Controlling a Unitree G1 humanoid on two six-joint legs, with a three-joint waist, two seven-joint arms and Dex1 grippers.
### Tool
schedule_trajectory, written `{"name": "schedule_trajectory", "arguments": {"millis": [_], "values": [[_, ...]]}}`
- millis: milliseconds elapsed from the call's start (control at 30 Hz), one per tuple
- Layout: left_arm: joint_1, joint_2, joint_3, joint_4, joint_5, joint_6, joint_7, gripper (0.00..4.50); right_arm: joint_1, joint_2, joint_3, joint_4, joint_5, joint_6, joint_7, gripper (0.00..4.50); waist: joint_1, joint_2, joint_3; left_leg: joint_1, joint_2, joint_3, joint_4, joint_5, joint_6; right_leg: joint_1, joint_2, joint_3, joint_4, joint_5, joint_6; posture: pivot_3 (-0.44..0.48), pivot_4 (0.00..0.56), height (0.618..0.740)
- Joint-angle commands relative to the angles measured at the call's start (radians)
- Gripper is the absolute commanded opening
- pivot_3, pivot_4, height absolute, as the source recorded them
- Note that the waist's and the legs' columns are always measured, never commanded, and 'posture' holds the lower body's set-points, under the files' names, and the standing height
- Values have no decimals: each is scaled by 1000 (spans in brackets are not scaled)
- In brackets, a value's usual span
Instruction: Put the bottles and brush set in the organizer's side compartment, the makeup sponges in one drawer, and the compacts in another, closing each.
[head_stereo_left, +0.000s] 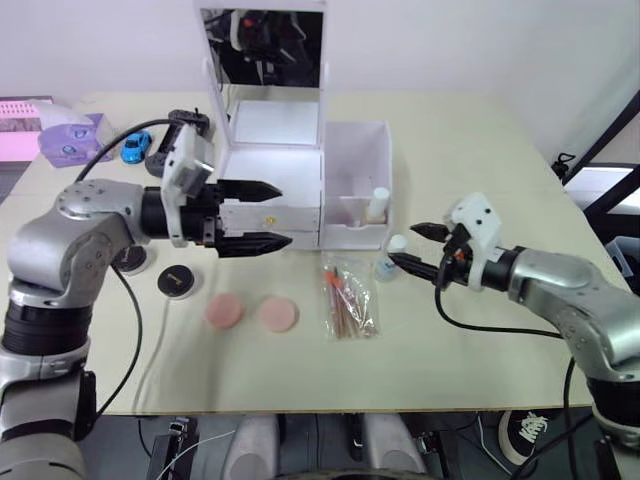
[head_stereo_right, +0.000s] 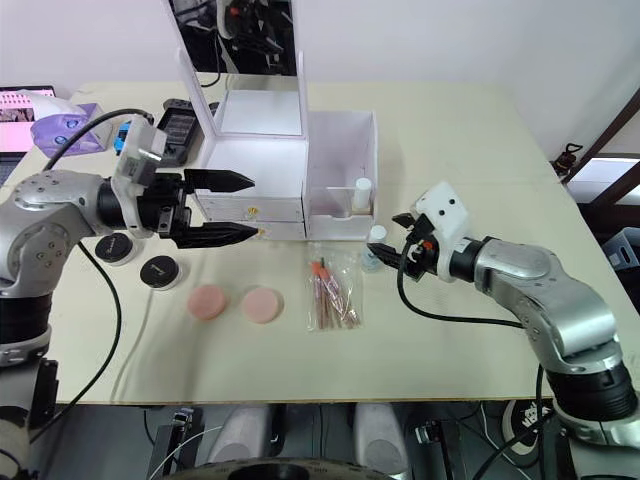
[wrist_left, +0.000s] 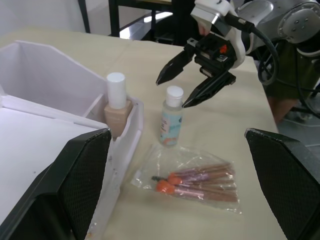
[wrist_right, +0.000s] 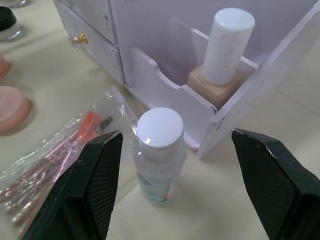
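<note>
Right wrist view: right gripper (wrist_right: 167, 165), fingers spread and empty, flanks the clear bottle (wrist_right: 159, 155), which stands upright, white cap up, on the table (head_stereo_left: 480, 150) just outside the side compartment (head_stereo_left: 357, 160). Inside, the tan bottle (head_stereo_left: 377, 205) also stands upright. One brush set (head_stereo_left: 349, 299) lies flat beside the clear bottle, long axis running toward the near edge, bristles toward the organizer (head_stereo_left: 290, 190). Left gripper (head_stereo_left: 280, 215), parted and empty, hovers before the drawers. Two makeup sponges (head_stereo_left: 224, 311) and two compacts (head_stereo_left: 176, 281) lie left of the brush set.
</note>
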Motion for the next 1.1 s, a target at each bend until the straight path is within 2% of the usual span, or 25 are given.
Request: {"name": "schedule_trajectory", "arguments": {"millis": [33, 133, 167, 233, 333, 733, 833, 900, 1100], "values": [[1, 17, 21, -12, 2, -23, 0, 4500, -20, 5, -12, -9, -11, -21, 17, 3635, 0, 0, 0, 0, 0, 0, 0, 0, 0, 0, 0, 0, 0, 0, 0, 0, 150, 740], [3, 18, 21, -7, 13, -36, 2, 4500, -34, 23, -12, -14, -7, -12, 15, 3635, 0, 0, 0, 0, 0, 0, 0, 0, 0, 0, 0, 0, 0, 0, 0, 0, 150, 740], [0, 13, 20, -2, 16, -40, 6, 4500, -42, 28, -11, -15, -5, -6, 14, 3376, 0, 0, 0, 0, 0, 0, 0, 0, 0, 0, 0, 0, 0, 0, 0, 0, 150, 740], [-6, 5, 14, 3, 22, -46, 12, 4500, -53, 34, -6, -14, -5, 2, 14, 2741, 0, 0, 0, 0, 0, 0, 0, 0, 0, 0, 0, 0, 0, 0, 0, 0, 150, 740], [-11, -1, 8, 3, 22, -48, 14, 4500, -54, 34, 1, -15, -8, 12, 15, 1288, 0, 0, 0, 0, 0, 0, 0, 0, 0, 0, 0, 0, 0, 0, 0, 0, 150, 740], [-31, -5, -1, 23, 33, -58, 7, 4500, -12, 50, -24, -44, 20, 30, 23, 1288, 0, 0, 0, 1, 0, 0, 0, 0, 0, 1, 0, 0, 0, 0, 0, 0, 150, 740], [-32, -8, -6, 25, 37, -61, 4, 4500, -16, 53, -33, -39, 18, 22, 28, 2265, 0, 0, 0, 1, 0, 0, 0, 0, 0, 1, 0, 0, 0, 0, 0, 0, 150, 740], [-20, -4, -6, 13, 33, -56, 0, 4500, -13, 51, -33, -41, 0, 8, 25, 3207, 0, 0, 0, 1, 0, 0, 0, 0, 0, 1, 0, 0, 0, 0, 0, 0, 150, 740], [-14, 0, -8, 9, 34, -59, 4, 4500, 4, 51, -33, -35, -14, -6, 31, 3207, 0, 0, 0, 0, 0, 0, 0, 0, 0, 1, 0, 0, 0, 0, 0, 0, 150, 740]]}}
